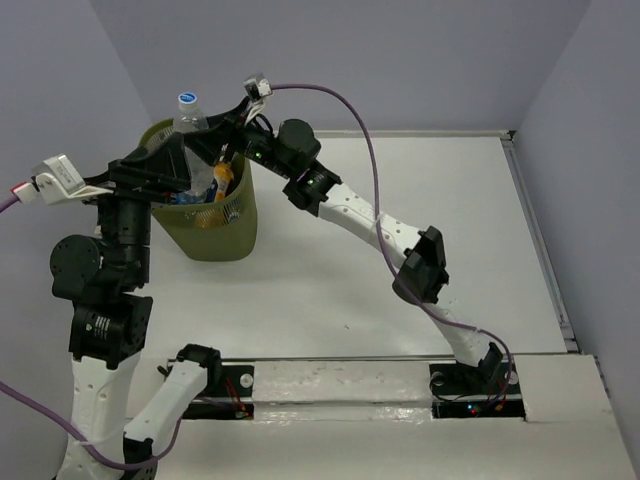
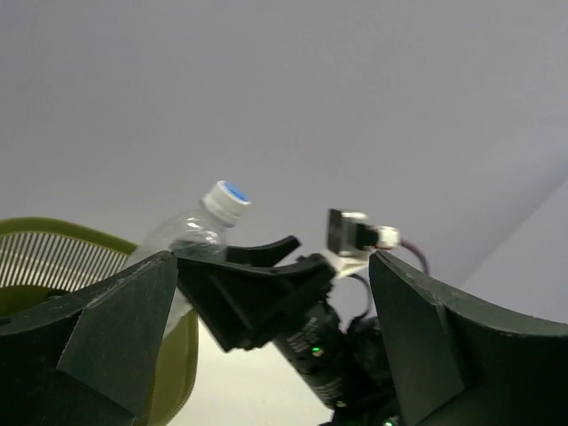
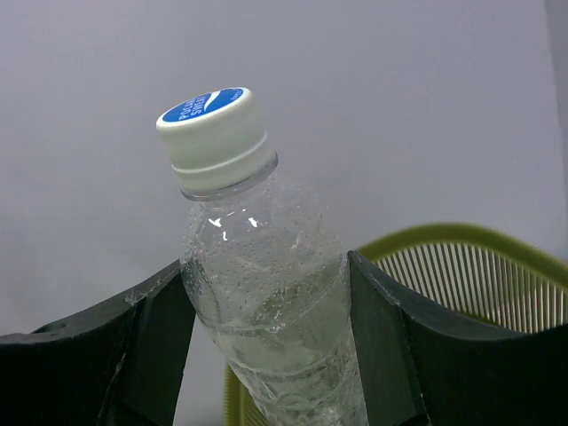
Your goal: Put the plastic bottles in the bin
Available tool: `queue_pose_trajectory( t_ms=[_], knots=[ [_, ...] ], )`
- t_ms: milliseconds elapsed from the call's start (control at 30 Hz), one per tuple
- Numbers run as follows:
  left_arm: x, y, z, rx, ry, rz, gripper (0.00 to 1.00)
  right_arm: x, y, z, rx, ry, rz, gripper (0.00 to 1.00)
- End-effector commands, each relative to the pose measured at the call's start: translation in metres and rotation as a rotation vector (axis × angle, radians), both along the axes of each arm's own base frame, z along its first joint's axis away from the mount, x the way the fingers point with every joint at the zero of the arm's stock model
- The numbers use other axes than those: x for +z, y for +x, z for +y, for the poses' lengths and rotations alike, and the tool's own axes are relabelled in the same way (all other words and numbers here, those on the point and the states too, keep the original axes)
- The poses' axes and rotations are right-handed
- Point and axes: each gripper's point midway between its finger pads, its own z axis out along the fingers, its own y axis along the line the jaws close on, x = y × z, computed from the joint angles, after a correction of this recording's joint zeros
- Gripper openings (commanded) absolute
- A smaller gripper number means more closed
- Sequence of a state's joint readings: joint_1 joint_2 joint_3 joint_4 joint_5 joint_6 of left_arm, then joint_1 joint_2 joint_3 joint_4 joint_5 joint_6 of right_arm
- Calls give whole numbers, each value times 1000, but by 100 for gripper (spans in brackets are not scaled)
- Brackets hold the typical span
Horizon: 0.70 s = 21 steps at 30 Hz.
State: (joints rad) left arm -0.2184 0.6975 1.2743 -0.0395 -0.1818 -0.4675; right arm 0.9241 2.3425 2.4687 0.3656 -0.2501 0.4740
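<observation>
My right gripper [image 1: 212, 135] is shut on a clear plastic bottle [image 1: 190, 118] with a white and blue cap and holds it tilted above the far rim of the olive-green mesh bin [image 1: 228, 238]. In the right wrist view both fingers press the bottle [image 3: 266, 302] at its sides, and the bin's rim [image 3: 461, 235] shows behind it. My left gripper [image 1: 178, 160] is open and empty over the bin's left rim, facing the right gripper [image 2: 257, 288] and the bottle [image 2: 191, 235]. Inside the bin lie an orange-yellow bottle [image 1: 222, 176] and blue-labelled bottles [image 1: 186, 198].
The bin stands at the table's far left, near the back wall. A raised white edge [image 1: 535, 240] runs along the table's right side. The right arm [image 1: 380, 230] stretches diagonally across the table's middle. The bin's mesh rim [image 2: 53, 232] shows low in the left wrist view.
</observation>
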Motion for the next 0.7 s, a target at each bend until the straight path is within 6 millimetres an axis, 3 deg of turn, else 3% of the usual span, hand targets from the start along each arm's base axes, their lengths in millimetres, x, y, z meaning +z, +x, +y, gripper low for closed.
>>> queue_pose_trajectory(
  t_ms=[0, 33, 100, 133, 167, 233, 267, 467, 667],
  knots=[
    [9, -2, -4, 1, 34, -24, 99, -2, 4, 8, -2, 55, 80, 28],
    [8, -2, -5, -2, 38, -22, 99, -7, 7, 9, -13, 44, 93, 29],
    [6, 0, -7, -7, 43, -17, 99, -13, 17, 6, -69, 31, 120, 39],
    [6, -1, -7, -7, 43, -17, 99, -10, 19, 2, -90, 30, 133, 48],
    [6, 0, -7, -4, 45, -15, 99, -15, 25, 0, -126, 19, 156, 73],
    [9, -2, -5, 1, 43, -15, 99, -19, 40, -9, -219, 8, 195, 93],
    [8, 0, -6, 1, 45, -6, 99, -11, 40, -16, -244, 16, 187, 99],
    [6, 4, -9, -16, 35, 12, 99, 12, 43, -37, -341, -7, 132, 100],
    [5, 10, -19, -58, 37, 33, 99, 32, 24, -59, -350, -66, 48, 100]
  ],
)
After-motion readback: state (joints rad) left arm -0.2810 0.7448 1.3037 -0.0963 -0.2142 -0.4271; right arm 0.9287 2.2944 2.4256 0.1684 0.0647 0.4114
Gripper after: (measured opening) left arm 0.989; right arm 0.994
